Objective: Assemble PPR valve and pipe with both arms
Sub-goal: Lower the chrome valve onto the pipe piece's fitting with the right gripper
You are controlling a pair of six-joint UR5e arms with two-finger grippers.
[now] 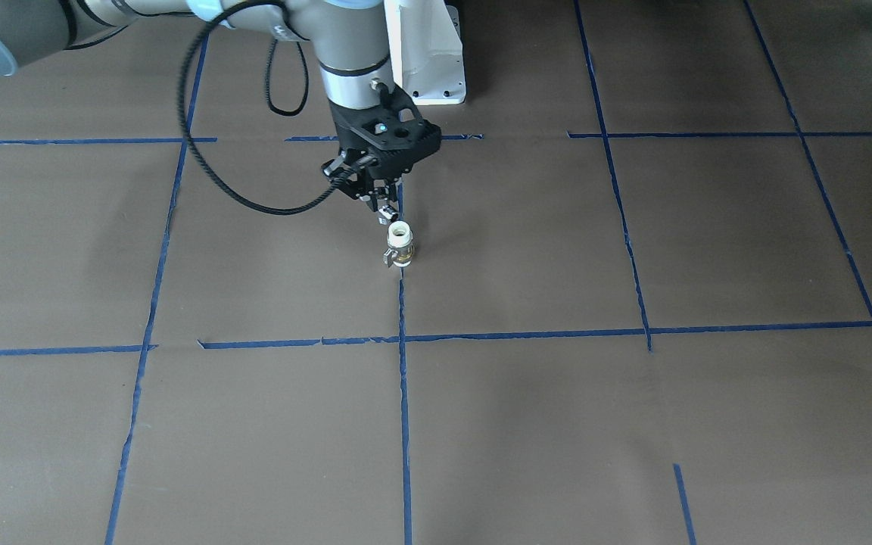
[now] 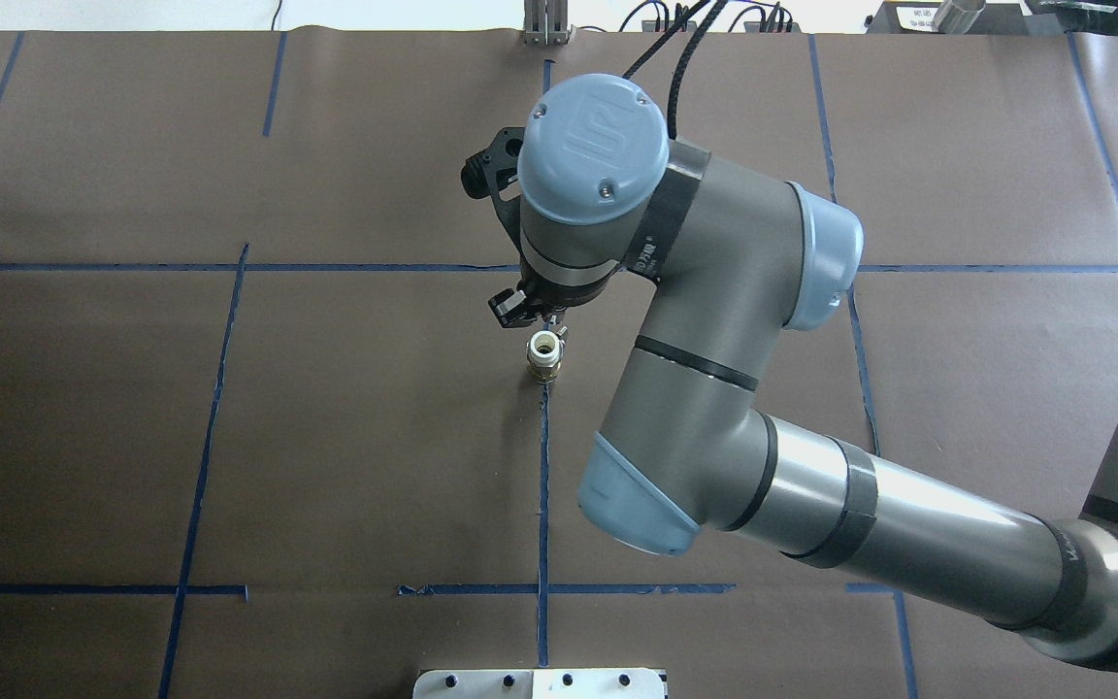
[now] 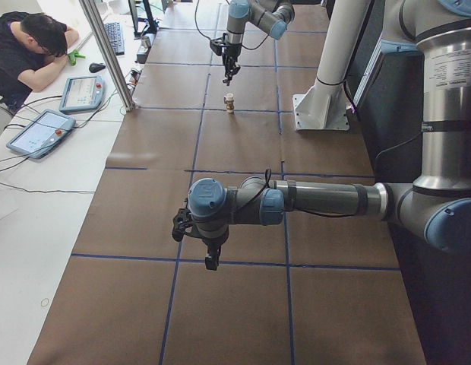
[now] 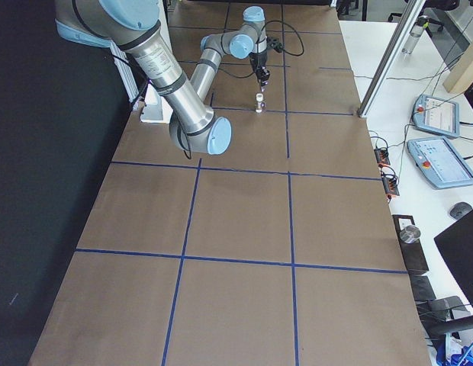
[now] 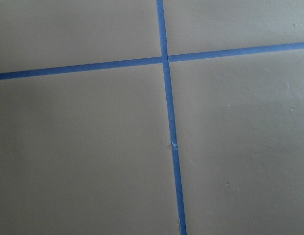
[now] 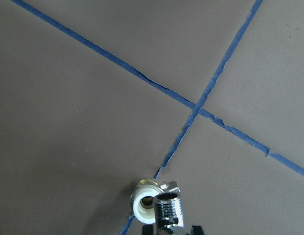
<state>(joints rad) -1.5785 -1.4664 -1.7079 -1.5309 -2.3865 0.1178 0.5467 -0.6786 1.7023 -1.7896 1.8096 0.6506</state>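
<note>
Brown paper tabletop gridded with blue tape.

Front view: right arm enters from 11 o'clock. Right end effector points down, fingers nearly closed, pinching the chrome pipe. Valve stands upright on the centre tape line, white end up, lever at 8 o'clock. Pipe is at 11 o'clock of the valve top, just above it; contact can't be judged. White pedestal at 12 o'clock.

Overhead: right wrist covers most of the end effector. Valve is at 6 o'clock of it, open white bore facing up.

Left side view: left end effector hangs above the near tabletop, well apart from the valve; can't tell how wide its fingers are. Operator slumped at 10 o'clock.

Right side view: valve far away, directly under the right end effector.

Left wrist: only tabletop and a tape cross.

Right wrist: pipe at 6 o'clock in the frame, threaded end forward, gripped at the bottom edge; valve just beside it at 9 o'clock, on the tape.
</note>
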